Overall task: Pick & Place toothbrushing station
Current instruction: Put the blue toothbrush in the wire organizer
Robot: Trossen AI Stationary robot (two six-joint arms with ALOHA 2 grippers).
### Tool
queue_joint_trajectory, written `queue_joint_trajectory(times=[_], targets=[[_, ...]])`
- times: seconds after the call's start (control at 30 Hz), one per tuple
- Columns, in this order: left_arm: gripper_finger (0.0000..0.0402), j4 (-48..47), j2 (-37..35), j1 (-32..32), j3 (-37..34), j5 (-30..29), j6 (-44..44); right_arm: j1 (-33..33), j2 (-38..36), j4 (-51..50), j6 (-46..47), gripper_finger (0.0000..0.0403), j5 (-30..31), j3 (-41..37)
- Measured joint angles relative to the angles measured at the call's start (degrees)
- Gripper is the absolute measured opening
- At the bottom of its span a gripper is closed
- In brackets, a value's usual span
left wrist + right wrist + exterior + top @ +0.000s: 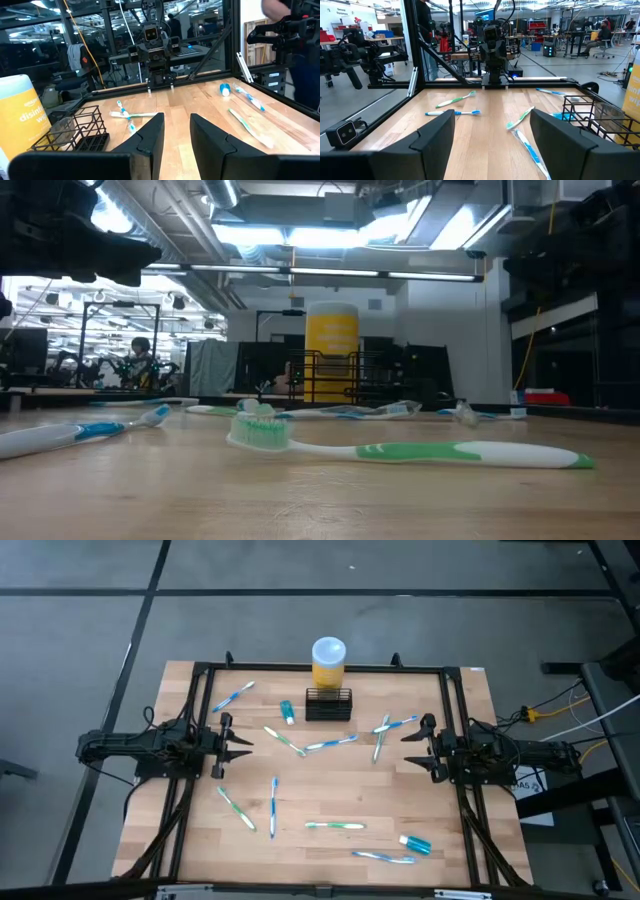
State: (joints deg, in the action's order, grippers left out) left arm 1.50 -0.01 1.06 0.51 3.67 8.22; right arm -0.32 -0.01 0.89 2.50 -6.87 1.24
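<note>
the toothbrushing station [329,704] stands at the counter [300,780] far edge, apparently touching the yellow cylinder [328,662]. left pincer [243,745] and right pincer [407,746] hover spread apart, holding nothing.

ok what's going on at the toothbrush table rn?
Nothing is being handled yet. The left pincer and right pincer both sit open at their sides of the table, facing each other and holding nothing. The black wire-mesh holder stands with a clear cup in it at the far edge, right in front of a yellow canister. Toothbrushes and two small teal tubes lie scattered flat over the wood.
</note>
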Motion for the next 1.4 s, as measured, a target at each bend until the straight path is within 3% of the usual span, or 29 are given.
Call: queue_joint_trajectory(times=[0.27,0.47,0.73,0.83,0.97,1.07,1.27,1.4], targets=[[0.0088,0.0,0.0,0.0,0.0,0.0,0.0,0.0,0.0,0.0,-0.2,0.0262,0.1,0.0],[0.0088,0.0,0.0,0.0,0.0,0.0,0.0,0.0,0.0,1.7,-1.1,0.0262,7.0,0.0],[0.0088,0.0,0.0,0.0,0.0,0.0,0.0,0.0,0.0,9.4,29.0,0.0262,17.2,0.0],[0.0088,0.0,0.0,0.0,0.0,-0.2,0.2,0.0,0.0,9.0,33.6,0.0262,21.0,0.0],[0.0088,0.8,0.0,0.2,0.0,-6.6,5.5,0.0,0.0,7.9,37.8,0.0262,22.3,0.0],[0.0088,3.7,0.0,0.2,0.0,-8.3,8.7,0.0,0.0,8.1,43.8,0.0262,23.0,0.0],[0.0088,15.3,0.0,0.1,0.0,-8.4,-2.0,0.0,0.0,10.4,52.1,0.0262,24.1,0.0],[0.0088,25.1,0.2,0.1,0.0,-8.8,-15.1,0.1,0.3,14.9,54.1,0.0263,25.7,0.0]])
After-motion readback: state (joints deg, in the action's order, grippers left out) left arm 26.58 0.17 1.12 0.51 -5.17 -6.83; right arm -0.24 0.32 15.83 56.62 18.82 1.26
